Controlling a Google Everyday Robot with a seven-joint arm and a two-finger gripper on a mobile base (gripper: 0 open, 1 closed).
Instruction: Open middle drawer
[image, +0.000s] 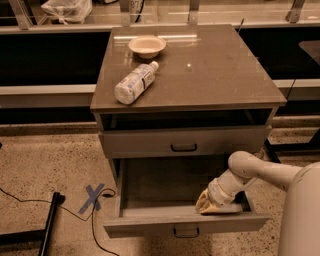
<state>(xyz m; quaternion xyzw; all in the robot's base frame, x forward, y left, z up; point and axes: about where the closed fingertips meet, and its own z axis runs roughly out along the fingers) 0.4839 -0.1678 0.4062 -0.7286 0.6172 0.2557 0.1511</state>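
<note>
The middle drawer (185, 226) is pulled far out of the cabinet. Its flat grey-brown front faces me, with the small dark loop handle (186, 232) at its centre, and the inside looks empty. My gripper (209, 205) reaches down into the drawer at its right front, just behind the front panel and against it. The white arm (250, 172) comes in from the lower right. The top drawer (183, 142) above shows its front and handle, with a dark gap under the cabinet top. The bottom drawer is hidden beneath the open one.
On the cabinet top (220, 75) a white plastic bottle (133, 84) lies on its side and a small bowl (146, 46) stands behind it. A blue tape cross (93, 197), a black cable (95, 225) and a dark stand leg (49, 225) are on the floor at left.
</note>
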